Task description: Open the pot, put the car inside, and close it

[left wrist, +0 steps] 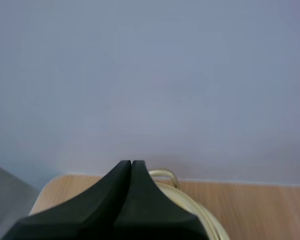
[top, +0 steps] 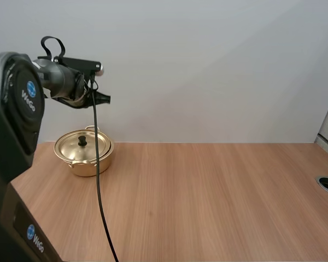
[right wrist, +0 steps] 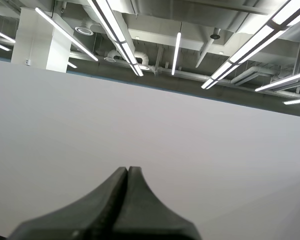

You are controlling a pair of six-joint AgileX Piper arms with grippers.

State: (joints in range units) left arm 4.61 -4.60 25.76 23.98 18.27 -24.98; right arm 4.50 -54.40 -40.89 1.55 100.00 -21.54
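The pot (top: 90, 165) is a shallow, polished gold-coloured vessel with a loop handle at its far rim. It stands on the wooden counter (top: 208, 196) at the far left, near the back edge. The lid (top: 71, 146) is seated on the pot. It is domed, has the same gold finish, and carries a black knob (top: 82, 141) at its centre.

The left tool (top: 103, 98) hangs in the air above the pot, well apart from the lid. In the left wrist view its fingers lie together as one dark wedge, gripping nothing, with the pot's rim just beyond them. The right tool (right wrist: 128, 169) likewise has its fingers pressed together on nothing.
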